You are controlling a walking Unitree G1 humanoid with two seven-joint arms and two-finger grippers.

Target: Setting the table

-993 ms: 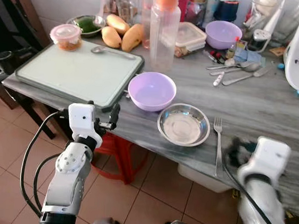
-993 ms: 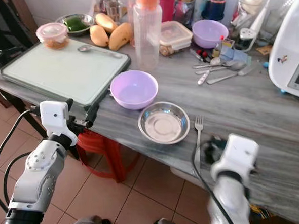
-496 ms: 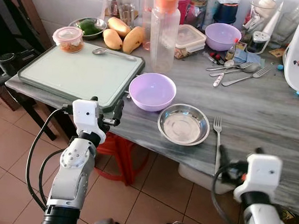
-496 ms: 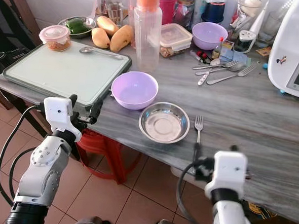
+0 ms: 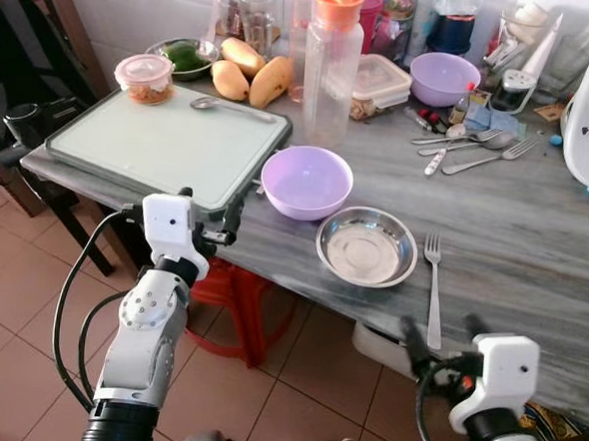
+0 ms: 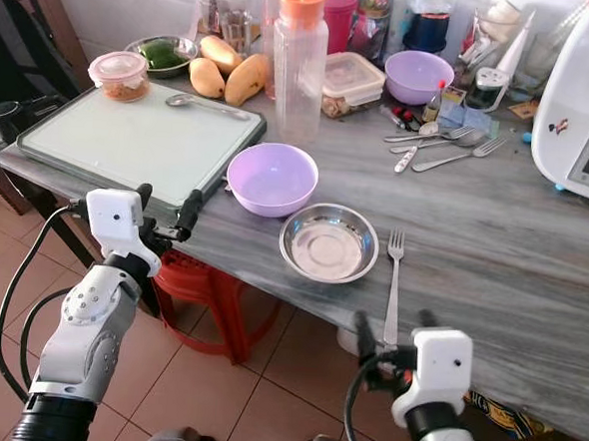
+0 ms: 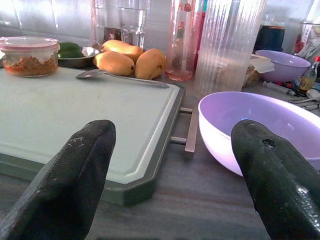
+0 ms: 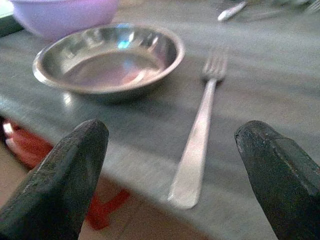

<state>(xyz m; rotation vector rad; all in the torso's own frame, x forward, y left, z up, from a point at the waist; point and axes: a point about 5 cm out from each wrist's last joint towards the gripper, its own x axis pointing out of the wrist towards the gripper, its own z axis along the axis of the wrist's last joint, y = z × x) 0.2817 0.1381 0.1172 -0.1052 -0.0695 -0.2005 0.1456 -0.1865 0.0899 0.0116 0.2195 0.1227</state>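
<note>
Two claws are seen spread wide and empty. The right claw (image 6: 395,336) is held just off the worktop (image 6: 514,234) edge, lined up with the handle end of the fork (image 6: 394,285), which lies flat beside the steel bowl (image 6: 329,244). The left claw (image 5: 207,207) hovers by the cutting board (image 5: 159,144). The fork is judged light, stiff, thin and slippery; a pinch across the handle tip is favoured.
</note>
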